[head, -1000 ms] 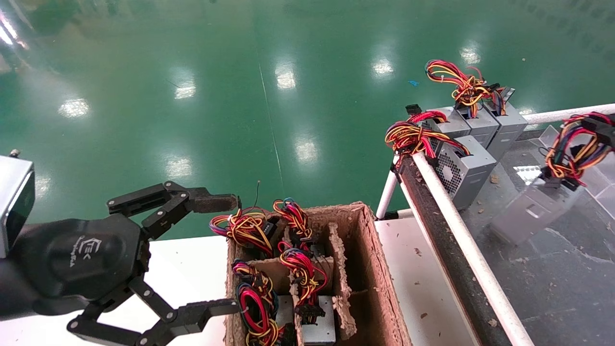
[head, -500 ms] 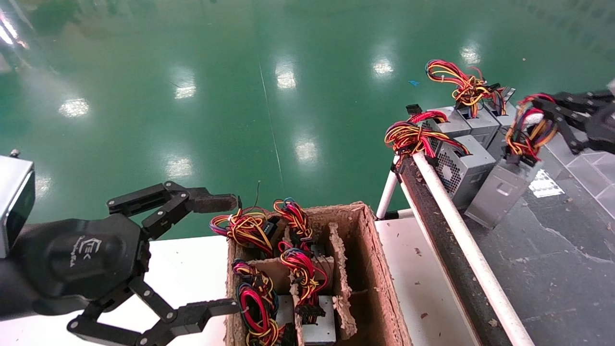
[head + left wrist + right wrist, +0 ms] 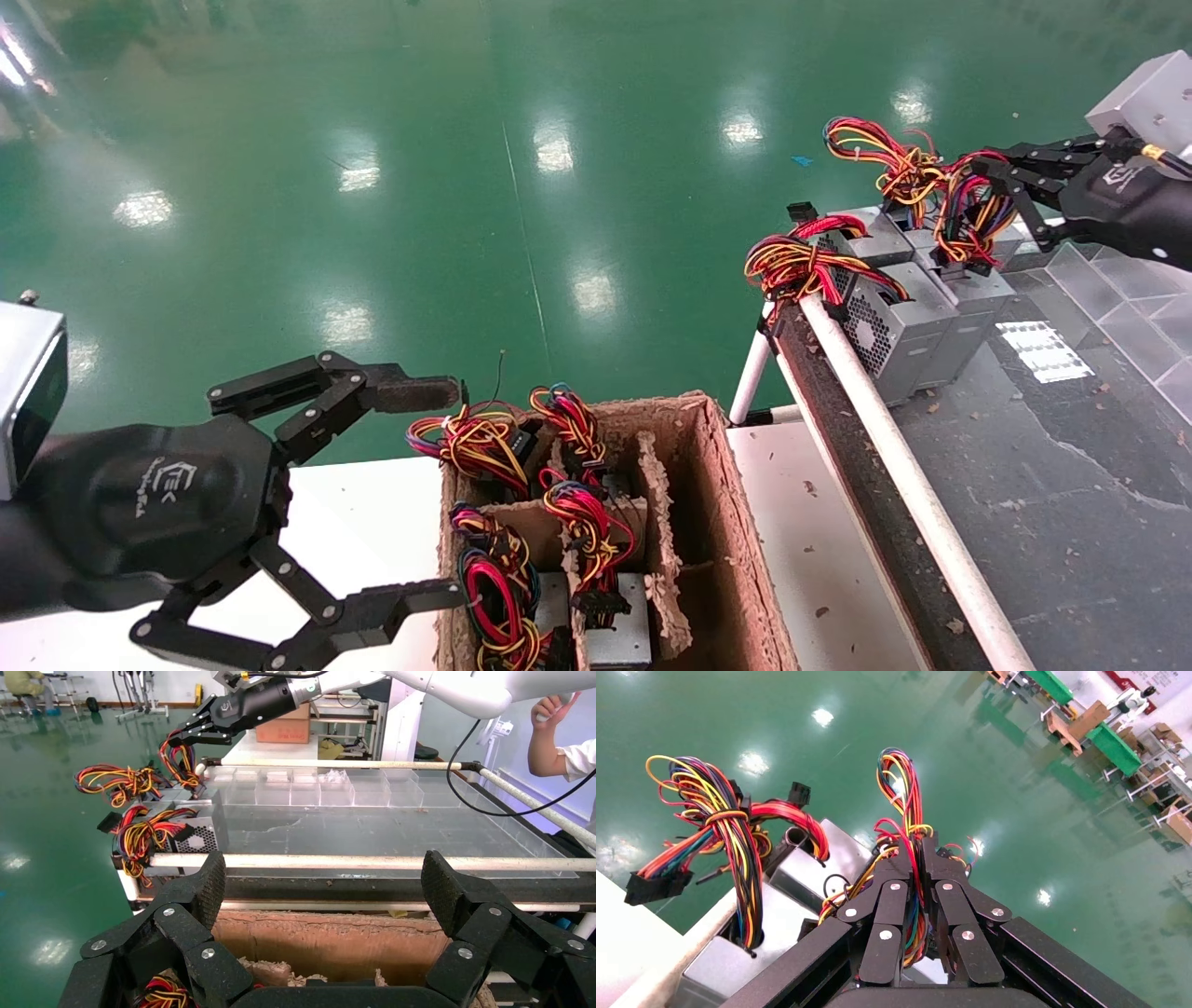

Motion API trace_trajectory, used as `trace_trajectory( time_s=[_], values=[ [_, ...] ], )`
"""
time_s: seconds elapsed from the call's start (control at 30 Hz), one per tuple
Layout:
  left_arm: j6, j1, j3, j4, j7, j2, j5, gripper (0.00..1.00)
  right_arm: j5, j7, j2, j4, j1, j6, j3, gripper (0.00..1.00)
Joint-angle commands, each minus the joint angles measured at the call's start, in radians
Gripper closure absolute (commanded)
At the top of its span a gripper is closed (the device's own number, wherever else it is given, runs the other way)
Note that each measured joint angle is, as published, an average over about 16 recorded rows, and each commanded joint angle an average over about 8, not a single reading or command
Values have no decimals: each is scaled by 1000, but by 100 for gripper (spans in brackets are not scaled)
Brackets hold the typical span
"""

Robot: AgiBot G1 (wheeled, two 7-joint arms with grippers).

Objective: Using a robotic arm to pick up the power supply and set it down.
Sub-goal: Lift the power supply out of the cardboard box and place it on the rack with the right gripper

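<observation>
- The right tool [image 3: 989,191] — black linked fingers on a white arm with a silver wrist block — is closed tight on the looped bundle of red, yellow, black and purple wires [image 3: 968,212] of a grey metal rectangular power supply [image 3: 973,303].
- In the right wrist view the tool [image 3: 918,859] has its fingertips [image 3: 933,862] pinched together with the wires [image 3: 899,790] rising from between them.
- That power supply stands on the dark bench [image 3: 1071,485] at the right, touching the row of other grey supplies [image 3: 899,321] beside the white rail [image 3: 894,466]; whether its base rests fully on the surface cannot be told.
- The left wrist view shows the same grip from afar — the right tool [image 3: 184,736] above the wire loop [image 3: 181,759], by the clear plastic tray [image 3: 393,822].
- The left tool [image 3: 428,494] hangs idle at the lower left with its fingers spread wide, holding nothing, just beside the brown cardboard box [image 3: 736,550] on the white bench [image 3: 363,531].
- The box's divided cells hold more supplies with coloured wire bundles [image 3: 503,578].
</observation>
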State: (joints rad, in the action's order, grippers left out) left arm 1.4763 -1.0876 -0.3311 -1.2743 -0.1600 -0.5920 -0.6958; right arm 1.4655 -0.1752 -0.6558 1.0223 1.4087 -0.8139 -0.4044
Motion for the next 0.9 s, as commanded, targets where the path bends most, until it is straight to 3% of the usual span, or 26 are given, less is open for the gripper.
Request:
trace_trajectory(
  time_s=[0.03, 0.1, 0.5, 0.9],
  values=[
    [0, 0, 0, 0, 0, 0, 0, 0, 6, 2, -12, -15, 15, -4, -5, 18],
    [0, 0, 0, 0, 0, 0, 0, 0, 6, 3, -16, -24, 21, -9, -6, 0],
    [0, 0, 0, 0, 0, 0, 0, 0, -6, 0, -14, -51, 38, -51, -11, 0],
    [0, 0, -1, 0, 0, 0, 0, 0, -102, 9, 10, -68, 35, -102, 33, 0]
  ],
)
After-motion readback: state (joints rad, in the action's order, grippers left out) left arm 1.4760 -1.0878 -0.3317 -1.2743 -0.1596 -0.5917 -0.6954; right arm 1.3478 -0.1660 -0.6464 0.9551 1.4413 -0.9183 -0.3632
